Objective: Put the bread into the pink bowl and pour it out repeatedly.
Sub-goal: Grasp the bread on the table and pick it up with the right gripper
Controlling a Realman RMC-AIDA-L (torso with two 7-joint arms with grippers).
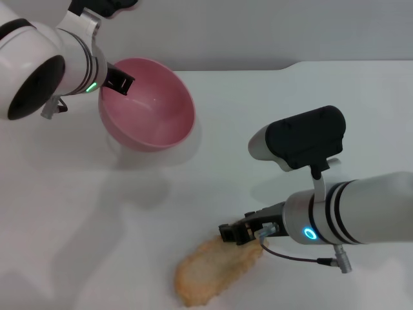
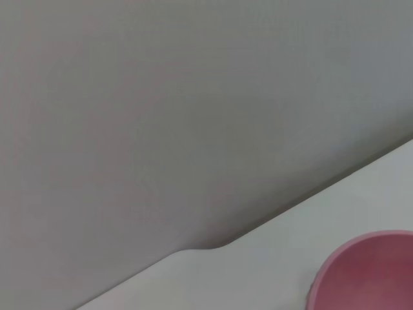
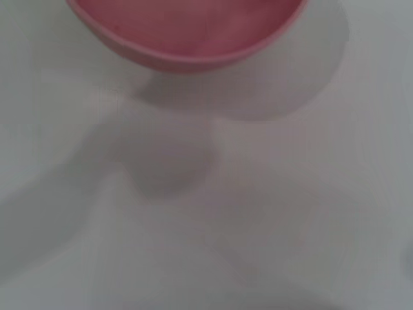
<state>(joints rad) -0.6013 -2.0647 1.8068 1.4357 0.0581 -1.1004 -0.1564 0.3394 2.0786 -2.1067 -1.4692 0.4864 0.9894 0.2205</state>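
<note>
Desk: plain white desk carrying the task items; its far edge meets a grey wall.
Bowl: round, deep, smooth pink plastic bowl, at the far left of the desk. It is tilted, its opening turned toward the right and near side, with a shadow under it. Nothing lies inside it. The left wrist view shows part of its rim; the right wrist view shows its rim and inside at the far side.
Bread: elongated flat loaf, plain tan surface facing up, lying on the desk at the near centre, well apart from the bowl. Its long axis runs from near left to far right.
Left pincer: black pincer at the far left, set on the left rim of the pink bowl and closed on that rim, holding the bowl tilted.
Right pincer: black pincer at the near right, low over the desk, at the far right end of the bread. Fingers part open; contact with the bread: cannot tell.
</note>
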